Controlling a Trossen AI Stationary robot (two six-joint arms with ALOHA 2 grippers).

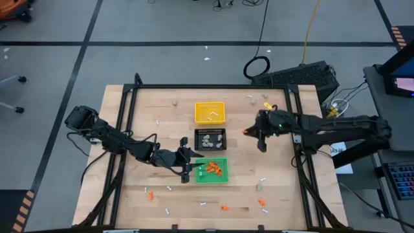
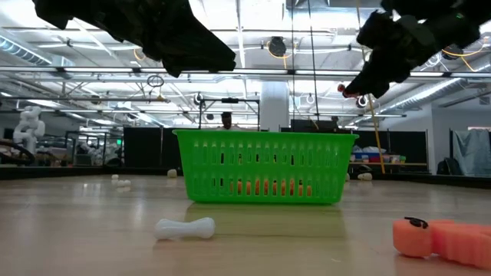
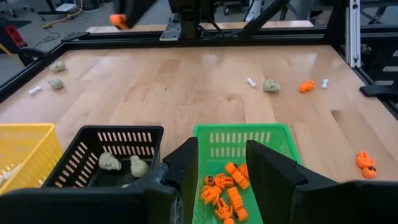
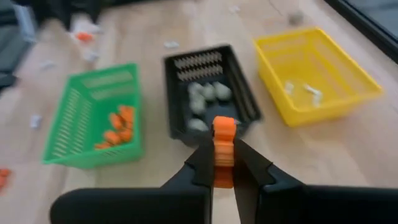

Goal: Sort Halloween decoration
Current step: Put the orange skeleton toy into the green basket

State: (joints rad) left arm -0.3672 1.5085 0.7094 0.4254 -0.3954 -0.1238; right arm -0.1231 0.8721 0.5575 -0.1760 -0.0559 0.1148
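High view: three trays sat in a column mid-surface (image 1: 129, 200) — yellow tray (image 1: 210, 120) with white sticks, black tray (image 1: 211, 147) with beige-grey lumps, green tray (image 1: 211, 178) with orange bits. Left gripper (image 1: 186, 165) hung at the green tray's left edge. Right gripper (image 1: 257, 134) was just right of the black tray, an orange bit (image 1: 246, 131) showing at its tip. Loose pieces lay scattered along the near edge and far corner of the surface.

Low view: green tray (image 2: 265, 167) stood centre with orange inside; a white stick (image 2: 185, 228) and an orange piece (image 2: 437, 238) lay on the surface in the foreground. Both arms were raised clear of the surface.

Left wrist view: left gripper (image 3: 221, 169) stood spread and empty above the green tray (image 3: 245, 137); two lumps visible in the black tray (image 3: 118, 138).

Right wrist view: right gripper (image 4: 223, 163) was pinching an orange bit (image 4: 223, 134), with the black tray (image 4: 201, 65) beyond it and the green tray (image 4: 93, 84) to one side.

Judgement: carry step, orange bit in transit. Next move likely needs the right arm to travel past the black tray to over the green one before releasing; dropping now risks landing on the bare table
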